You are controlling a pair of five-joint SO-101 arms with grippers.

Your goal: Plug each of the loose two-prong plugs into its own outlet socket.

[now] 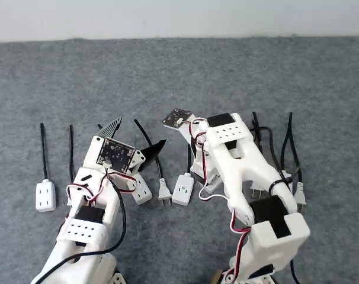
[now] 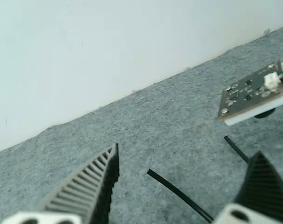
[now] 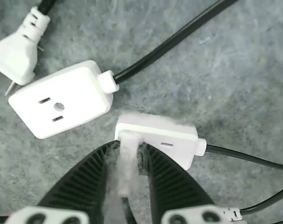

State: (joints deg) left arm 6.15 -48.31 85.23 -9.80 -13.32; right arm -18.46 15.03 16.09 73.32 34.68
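Grey carpet (image 1: 167, 77) covered the table. L arm (image 1: 87, 225) was raised, and the L gripper (image 1: 134, 137) was released, jaws wide apart w/ nothing betw. them. R arm (image 1: 244, 171) leaned over the middle. The R gripper (image 3: 128, 148) was clenched on a white plug (image 3: 124, 170), whose front met the end of a socket (image 3: 158, 135); prongs hidden. A second socket (image 3: 62, 98) lay just beside, w/ a loose plug (image 3: 15, 51) near it. A third socket (image 1: 45, 196) lay well apart, past the L arm.

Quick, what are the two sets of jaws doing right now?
Left gripper: open, empty.
Right gripper: shut on a plug.
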